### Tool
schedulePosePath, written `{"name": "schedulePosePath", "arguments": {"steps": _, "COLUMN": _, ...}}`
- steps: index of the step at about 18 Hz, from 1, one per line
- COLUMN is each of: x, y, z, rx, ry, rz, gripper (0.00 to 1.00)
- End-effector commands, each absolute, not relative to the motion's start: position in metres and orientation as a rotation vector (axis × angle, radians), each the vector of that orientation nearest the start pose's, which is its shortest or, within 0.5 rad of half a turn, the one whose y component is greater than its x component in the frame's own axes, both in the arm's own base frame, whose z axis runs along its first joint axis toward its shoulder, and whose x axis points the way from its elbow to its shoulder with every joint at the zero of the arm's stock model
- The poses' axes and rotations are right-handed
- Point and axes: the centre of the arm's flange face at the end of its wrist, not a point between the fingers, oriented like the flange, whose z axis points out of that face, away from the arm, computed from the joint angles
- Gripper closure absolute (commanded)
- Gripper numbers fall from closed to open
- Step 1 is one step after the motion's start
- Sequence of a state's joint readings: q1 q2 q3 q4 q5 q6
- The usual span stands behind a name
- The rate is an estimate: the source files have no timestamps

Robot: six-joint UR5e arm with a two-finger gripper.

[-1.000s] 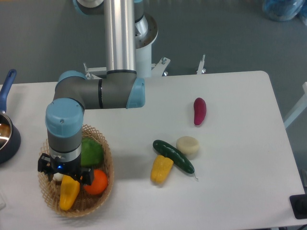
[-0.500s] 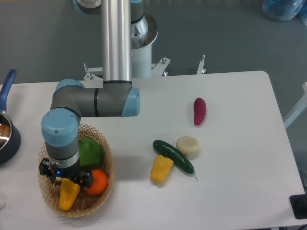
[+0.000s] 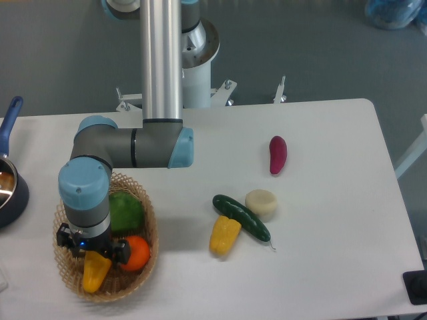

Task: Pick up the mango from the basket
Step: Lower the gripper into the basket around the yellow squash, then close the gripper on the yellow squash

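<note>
The wicker basket (image 3: 148,230) sits at the front left of the white table. In it lie the yellow-orange mango (image 3: 94,273), a round orange (image 3: 136,254) and a green fruit (image 3: 126,212). My gripper (image 3: 92,252) points straight down into the basket, right over the mango's upper end and just left of the orange. The black fingers are open, one on either side of the mango's upper end, and do not grip it.
A dark blue pot (image 3: 9,195) stands at the left edge. Mid-table lie a yellow ridged piece (image 3: 225,235), a dark green cucumber (image 3: 241,217) and a cream round piece (image 3: 261,202). A purple vegetable (image 3: 277,154) lies farther back right.
The wrist has shifted down towards the mango. A small white thing seen beside the mango a second ago is now covered by the gripper. The fruits have not moved.
</note>
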State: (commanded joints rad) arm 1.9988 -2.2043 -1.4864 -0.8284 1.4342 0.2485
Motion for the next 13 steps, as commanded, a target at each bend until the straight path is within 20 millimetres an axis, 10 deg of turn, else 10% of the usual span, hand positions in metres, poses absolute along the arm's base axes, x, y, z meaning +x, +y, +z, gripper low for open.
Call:
{"name": "schedulePosePath", "arguments": {"steps": 8, "x": -0.154, "y": 0.706, "z": 0.209, "rx": -2.92, "ry": -0.223, "rz": -0.098, "gripper": 0.03}}
{"name": "schedulePosePath", "arguments": {"steps": 13, "x": -0.15, "y": 0.705, "z": 0.211, "rx": -2.923, "ry": -0.22, "rz": -0.082, "gripper": 0.47}}
